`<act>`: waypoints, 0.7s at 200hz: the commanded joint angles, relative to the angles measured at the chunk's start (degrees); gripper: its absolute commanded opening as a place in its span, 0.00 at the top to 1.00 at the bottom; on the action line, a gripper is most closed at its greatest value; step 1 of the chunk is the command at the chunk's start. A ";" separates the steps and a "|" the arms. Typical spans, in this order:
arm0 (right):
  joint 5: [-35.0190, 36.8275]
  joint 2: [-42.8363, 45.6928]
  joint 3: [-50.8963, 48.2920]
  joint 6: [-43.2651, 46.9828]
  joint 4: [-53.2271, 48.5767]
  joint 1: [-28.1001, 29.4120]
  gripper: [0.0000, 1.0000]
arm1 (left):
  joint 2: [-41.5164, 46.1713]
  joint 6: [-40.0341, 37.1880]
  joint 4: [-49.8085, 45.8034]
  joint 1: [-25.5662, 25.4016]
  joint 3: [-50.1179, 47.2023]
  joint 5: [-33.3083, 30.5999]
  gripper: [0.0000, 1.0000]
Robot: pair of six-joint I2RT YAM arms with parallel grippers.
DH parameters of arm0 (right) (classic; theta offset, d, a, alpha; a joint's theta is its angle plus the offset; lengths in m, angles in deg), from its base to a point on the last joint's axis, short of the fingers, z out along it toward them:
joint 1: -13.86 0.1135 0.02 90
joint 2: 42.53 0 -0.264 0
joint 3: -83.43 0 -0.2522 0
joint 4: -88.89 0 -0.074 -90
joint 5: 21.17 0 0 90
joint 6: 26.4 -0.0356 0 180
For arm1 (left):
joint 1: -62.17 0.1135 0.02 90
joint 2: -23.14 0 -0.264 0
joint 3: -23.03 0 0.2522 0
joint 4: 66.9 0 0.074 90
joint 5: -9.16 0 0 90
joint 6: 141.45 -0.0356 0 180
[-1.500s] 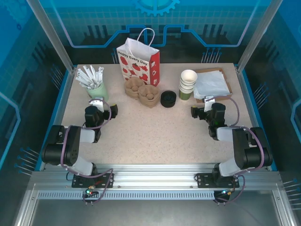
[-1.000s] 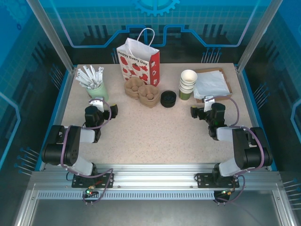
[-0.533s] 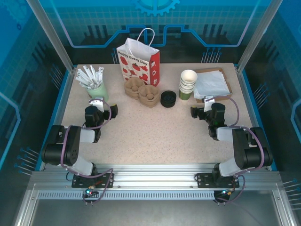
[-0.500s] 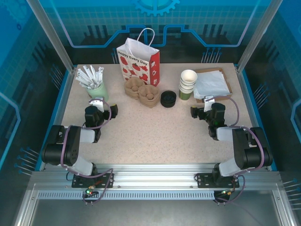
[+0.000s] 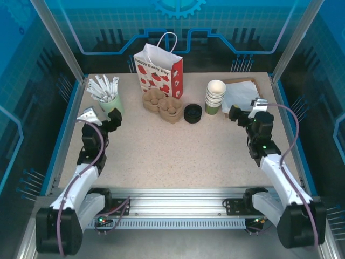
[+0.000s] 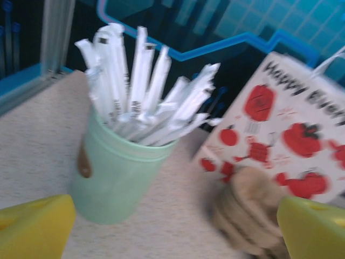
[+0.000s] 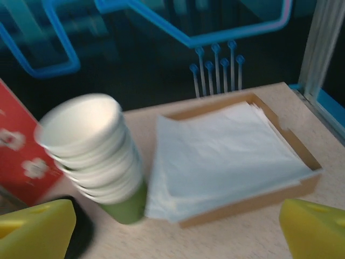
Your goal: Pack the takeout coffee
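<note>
The takeout coffee things are in view. A stack of unlidded green cups (image 5: 215, 97) with white insides stands at the back right, with a squat black stack of lids (image 5: 193, 113) just left of it. My right gripper (image 5: 247, 109) hovers open just right of the cups, in front of the napkin tray. In the right wrist view the cups (image 7: 94, 151) lie ahead on the left, with nothing between the yellow fingertips (image 7: 35, 229). My left gripper (image 5: 102, 117) is open and empty beside the mint cup of wrapped sticks (image 5: 110, 102).
A red-and-white paper bag (image 5: 159, 70) stands at the back centre with brown pulp cup carriers (image 5: 161, 105) in front of it. White napkins (image 7: 226, 156) fill a cardboard tray (image 7: 253, 202). In the left wrist view the mint cup (image 6: 116, 172) is close ahead on the left.
Both arms have unfolded from their rest pose and reached forward. The left gripper went toward the mint cup, the right toward the cups and napkin tray. Both stay open.
</note>
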 commanded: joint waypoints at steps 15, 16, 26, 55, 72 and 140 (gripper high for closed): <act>-4.32 -1.94 10.74 1.05 -13.81 14.40 0.02 | -1.86 5.70 -16.38 -5.21 10.18 10.16 0.05; -4.39 -2.14 11.11 1.20 -14.20 14.85 0.02 | -2.04 5.48 -16.89 -5.30 10.72 10.21 0.05; -4.96 -4.80 15.07 2.85 -17.54 17.85 0.02 | -4.16 4.05 -21.57 -7.08 15.02 10.85 0.05; 0.35 -12.15 24.88 6.70 -27.44 22.91 0.02 | -10.05 -0.23 -29.61 -12.40 25.90 13.19 0.08; 1.64 -16.26 29.89 8.09 -32.40 22.35 0.02 | -13.86 -2.10 -31.31 -15.89 30.37 15.47 0.09; 0.85 -34.83 51.71 5.55 -48.06 8.50 0.21 | -30.50 -7.49 -32.27 -25.99 46.74 24.52 0.15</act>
